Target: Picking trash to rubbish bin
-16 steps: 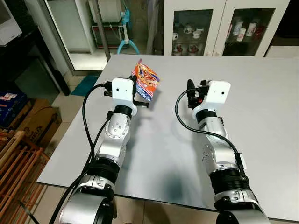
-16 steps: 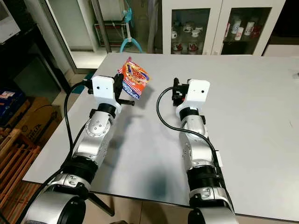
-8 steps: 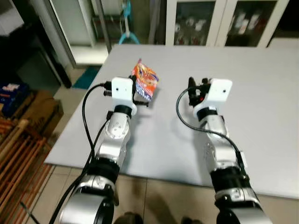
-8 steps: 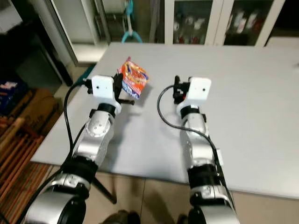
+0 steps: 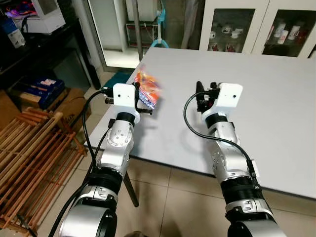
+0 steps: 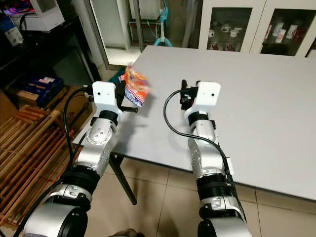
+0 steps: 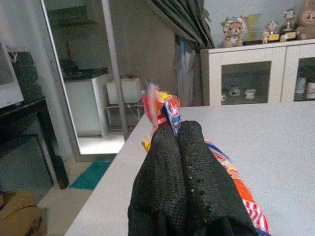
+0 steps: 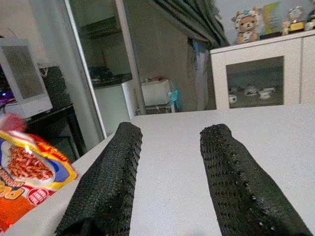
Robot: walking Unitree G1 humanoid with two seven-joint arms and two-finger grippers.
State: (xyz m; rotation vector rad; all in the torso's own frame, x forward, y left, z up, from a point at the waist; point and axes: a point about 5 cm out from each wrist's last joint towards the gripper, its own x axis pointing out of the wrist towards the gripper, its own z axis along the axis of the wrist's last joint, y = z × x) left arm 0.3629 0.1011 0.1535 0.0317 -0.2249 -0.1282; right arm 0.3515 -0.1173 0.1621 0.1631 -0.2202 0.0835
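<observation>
over white table (image 5: 276, 94), left gripper (image 7: 172, 129) pinches snack packet (image 5: 147, 90); right gripper (image 8: 170, 135) spread, empty.

Snack packet (image 5: 147, 90): orange and red with yellow, white and blue patches, red-white stripes at one end. Fingers (image 7: 197, 187) of both grippers: black, dotted mesh texture. Arms silver, wrist housings white. Desk (image 5: 276, 94): plain pale grey. Far cabinet (image 5: 256, 24) white. Left rack (image 5: 29, 153) light wood. Floor tiles beige.
</observation>
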